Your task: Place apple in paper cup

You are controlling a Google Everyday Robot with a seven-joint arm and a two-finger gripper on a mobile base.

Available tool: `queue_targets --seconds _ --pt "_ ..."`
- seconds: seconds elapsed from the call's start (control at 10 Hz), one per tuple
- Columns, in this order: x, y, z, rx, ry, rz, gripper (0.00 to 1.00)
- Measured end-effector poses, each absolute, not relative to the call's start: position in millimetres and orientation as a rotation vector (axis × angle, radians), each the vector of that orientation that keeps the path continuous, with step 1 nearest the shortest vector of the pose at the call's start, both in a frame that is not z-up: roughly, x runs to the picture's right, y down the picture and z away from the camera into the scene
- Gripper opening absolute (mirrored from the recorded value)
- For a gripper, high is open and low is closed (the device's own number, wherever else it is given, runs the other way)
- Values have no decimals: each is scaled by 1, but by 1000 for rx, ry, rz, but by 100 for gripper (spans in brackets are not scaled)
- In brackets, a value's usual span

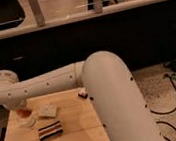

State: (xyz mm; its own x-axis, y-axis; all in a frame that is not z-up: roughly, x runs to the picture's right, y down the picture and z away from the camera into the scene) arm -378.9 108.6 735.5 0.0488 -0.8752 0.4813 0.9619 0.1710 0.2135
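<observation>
Apple (pixel 23 113) is right at the mouth of the paper cup (pixel 27 122), over at the left end of the wooden worktop (pixel 77 135). Only a sliver of red-orange shows between the cup's white wall and the arm above it, so I can't say if it's resting inside or hanging at the rim.

The gripper (pixel 17 108) is tucked under the fat white wrist, pointing down onto the apple. Honestly I can't tell if it's clamped on the fruit or loose, since the wrist hides that bit.

Coming in from straight above makes sense to me. The cup looks barely wider than the apple, so a sideways approach would likely knock it over. My guess is we're at the drop-off, pretty much the end of the job.

A pale flat piece (pixel 48 111) and a striped block (pixel 50 130) lie just beside the cup, so backing out straight up seems the safe way.
</observation>
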Motion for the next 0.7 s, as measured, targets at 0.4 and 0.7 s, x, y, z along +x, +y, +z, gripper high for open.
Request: queue_targets --seconds 0.4,0.7 --pt "-392 109 735 -160 -603 -1436 36" --pt "-397 110 735 -144 -624 -1451 36"
